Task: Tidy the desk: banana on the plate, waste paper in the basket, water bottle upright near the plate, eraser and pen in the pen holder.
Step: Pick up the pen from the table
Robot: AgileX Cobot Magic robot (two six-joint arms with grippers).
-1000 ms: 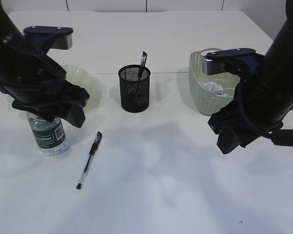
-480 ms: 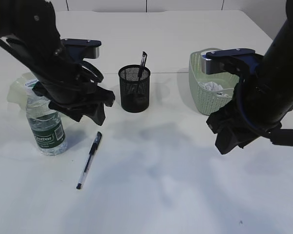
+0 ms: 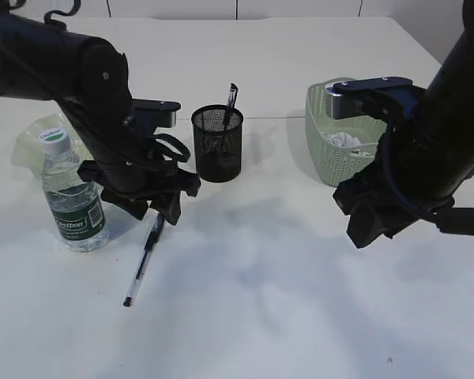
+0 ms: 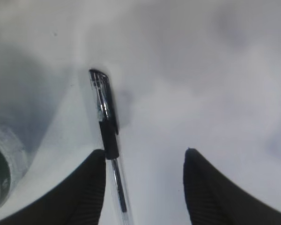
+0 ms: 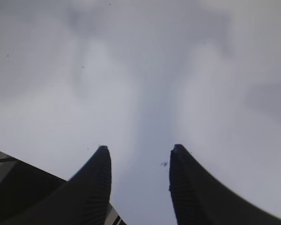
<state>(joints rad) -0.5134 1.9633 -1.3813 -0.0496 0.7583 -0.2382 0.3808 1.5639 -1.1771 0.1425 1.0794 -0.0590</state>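
1. Water bottle (image 3: 75, 197) stood upright by plate (image 3: 31, 142); paper (image 3: 345, 140) lay in basket (image 3: 332, 162).
2. Pen (image 3: 144, 259) lay on desk, outside holder (image 3: 217, 144).
3. L gripper (image 4: 145, 185) spread apart over pen, empty.
4. R gripper (image 5: 138, 180) apart, empty.

water bottle (image 3: 73, 199) label, brand text illegible

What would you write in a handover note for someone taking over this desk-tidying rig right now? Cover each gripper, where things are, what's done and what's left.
Left gripper: open, low over the loose pen on the table, pen beside its left finger, not gripped.
Right gripper: open, empty, above bare table.
Water bottle: upright beside the plate.
Basket: holds waste paper.
Pen holder: one pen already inside.
Banana and eraser: hidden.
Left: put the loose pen into the holder.
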